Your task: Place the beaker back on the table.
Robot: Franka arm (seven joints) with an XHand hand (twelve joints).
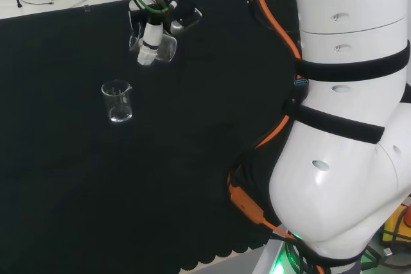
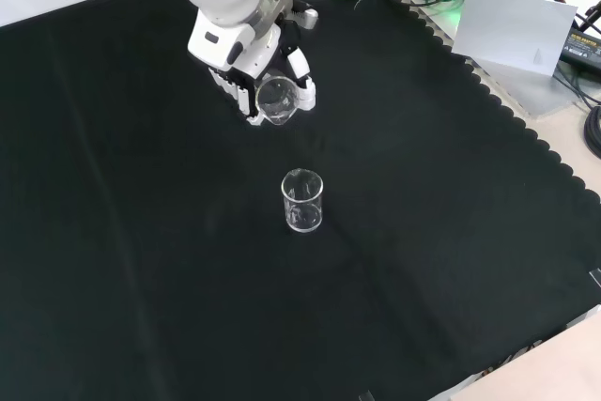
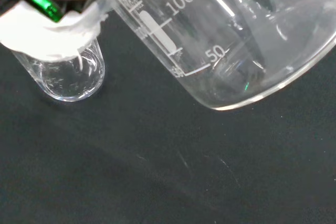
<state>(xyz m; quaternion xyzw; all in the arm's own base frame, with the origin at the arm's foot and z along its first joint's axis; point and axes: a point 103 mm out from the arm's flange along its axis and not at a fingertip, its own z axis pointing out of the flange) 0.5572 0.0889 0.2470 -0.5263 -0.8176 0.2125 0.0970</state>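
Landmark: a small clear glass (image 2: 302,201) stands upright, alone on the black tabletop (image 2: 141,260), about mid-cloth in the front view; nothing shows inside it.

Beaker: a clear beaker (image 2: 277,100) hangs in the air beyond the glass in the front view, up and a little to the left of it, well apart from it and off the cloth. It is tilted, its open mouth turned toward the front camera. The head view has the beaker (image 1: 164,48) up and to the right of the glass (image 1: 117,102). From the wrist, the beaker (image 3: 231,35) shows printed measuring marks on its wall, and the glass (image 3: 71,74) stands on the cloth past it.

Contents: cannot tell whether the beaker holds any liquid.

Robot hand: the robot hand (image 2: 246,53) comes in from the top of the front view, fingers (image 2: 302,77) curled round the beaker so that it carries it tilted. In the head view the robot hand (image 1: 154,20) sits above the beaker, with a white fingertip down along its side.

Arm: the white arm (image 1: 347,126) stands at the right of the head view, away from the glass.

Beyond the glass: cables and a grey sheet (image 2: 512,30) lie past the cloth's scalloped edge at the upper right of the front view.
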